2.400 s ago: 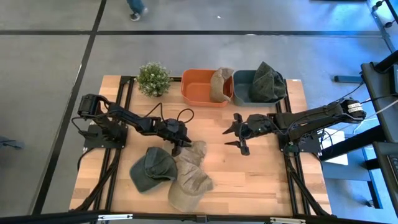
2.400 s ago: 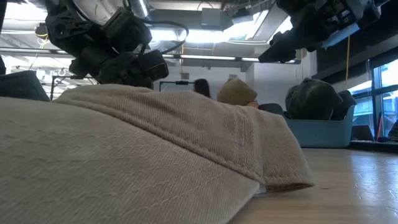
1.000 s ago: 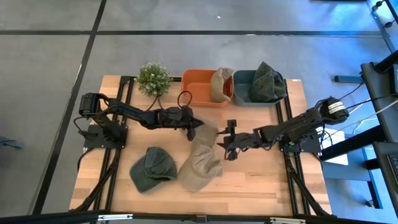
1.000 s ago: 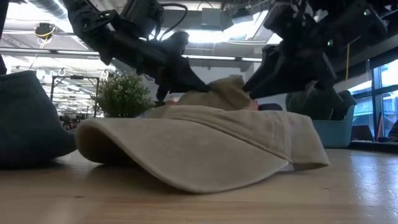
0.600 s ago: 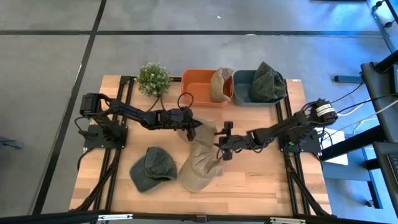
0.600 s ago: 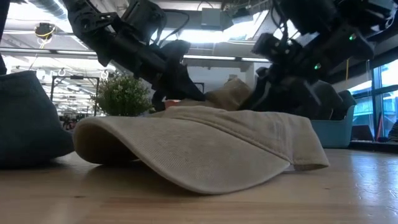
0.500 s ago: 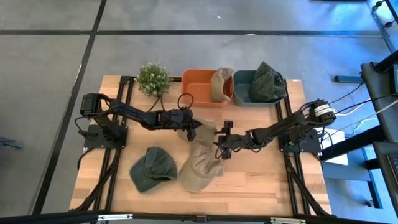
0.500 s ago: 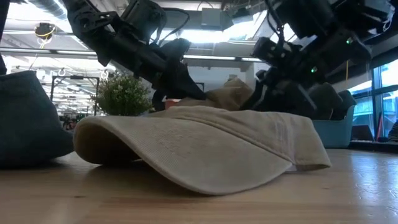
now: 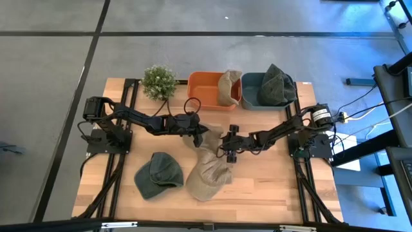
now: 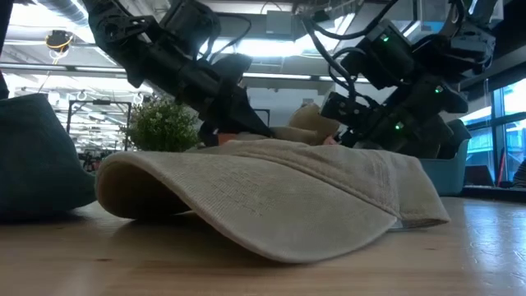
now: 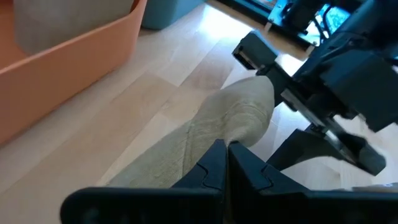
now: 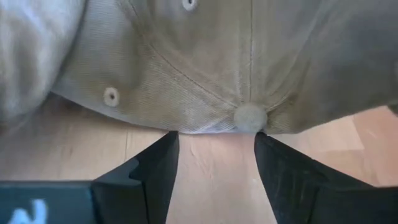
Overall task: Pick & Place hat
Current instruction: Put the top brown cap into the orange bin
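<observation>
Tan hat point(image 9: 209, 169) pinched at crown by left hand point(image 9: 201, 135); right hand point(image 9: 223, 150) spread, fingers flanking crown btn.

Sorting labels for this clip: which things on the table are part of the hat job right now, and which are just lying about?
In the job:
- tan cotton cap
- left hand, shut on the tan cap's crown
- right hand, open at the cap's crown
- orange plastic bin, already holding a tan cap

Lying about:
- dark green cap on the wooden table
- blue plastic bin with a green cap
- small potted plant
</observation>
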Robot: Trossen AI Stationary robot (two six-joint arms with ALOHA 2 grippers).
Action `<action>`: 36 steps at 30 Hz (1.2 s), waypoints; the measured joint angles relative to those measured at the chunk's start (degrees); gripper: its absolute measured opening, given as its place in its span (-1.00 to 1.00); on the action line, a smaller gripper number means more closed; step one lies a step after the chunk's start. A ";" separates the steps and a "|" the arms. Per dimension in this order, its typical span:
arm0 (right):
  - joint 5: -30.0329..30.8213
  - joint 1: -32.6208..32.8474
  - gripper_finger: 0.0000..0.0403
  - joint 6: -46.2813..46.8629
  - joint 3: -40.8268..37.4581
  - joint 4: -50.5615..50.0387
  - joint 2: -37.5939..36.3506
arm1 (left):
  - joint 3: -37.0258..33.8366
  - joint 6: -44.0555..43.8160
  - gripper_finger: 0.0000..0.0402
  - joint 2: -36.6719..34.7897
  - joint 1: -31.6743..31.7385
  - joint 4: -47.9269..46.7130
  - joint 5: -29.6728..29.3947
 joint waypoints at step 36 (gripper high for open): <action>-7.30 -1.97 -0.31 1.77 0.25 1.90 3.10 | 0.02 -4.32 -0.98 7.82 0.00 1.08 -3.28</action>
